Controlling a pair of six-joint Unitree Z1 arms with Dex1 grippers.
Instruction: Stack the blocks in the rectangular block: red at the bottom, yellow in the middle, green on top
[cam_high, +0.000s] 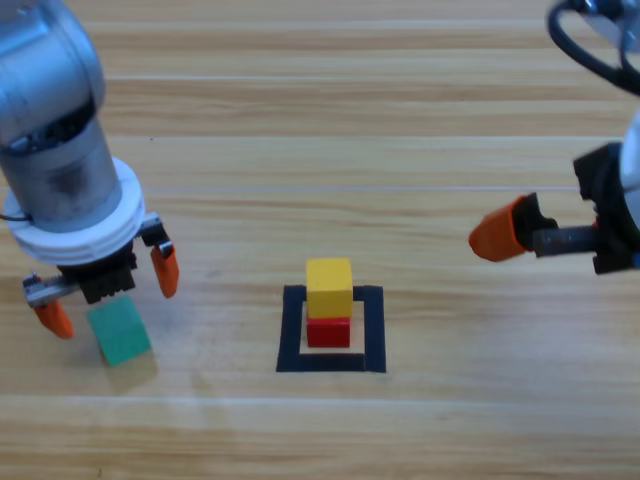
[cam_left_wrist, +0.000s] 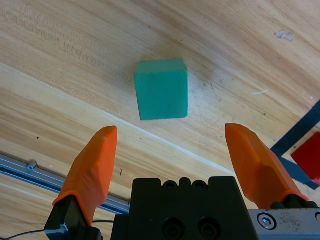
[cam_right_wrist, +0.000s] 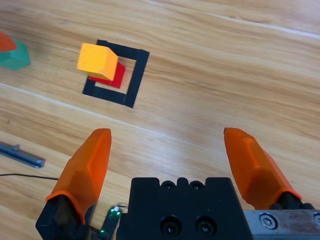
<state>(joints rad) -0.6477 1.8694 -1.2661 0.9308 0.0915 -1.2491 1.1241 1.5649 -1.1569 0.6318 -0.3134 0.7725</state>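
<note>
While the wooden table (cam_high: 400, 130) lies bare around them, the left arm hangs over its left side with the left gripper (cam_high: 108, 287) spread wide above the teal-green cube (cam_high: 122, 332), its orange jaws apart on either side and not touching it, and the right gripper (cam_right_wrist: 170, 155) waits well off at the right edge, its jaws also wide apart and holding nothing. Down in the middle, the black tape square (cam_high: 331, 362) frames the red cube (cam_high: 328, 332), which sits inside it with the yellow cube (cam_high: 329, 287) stacked on top.
</note>
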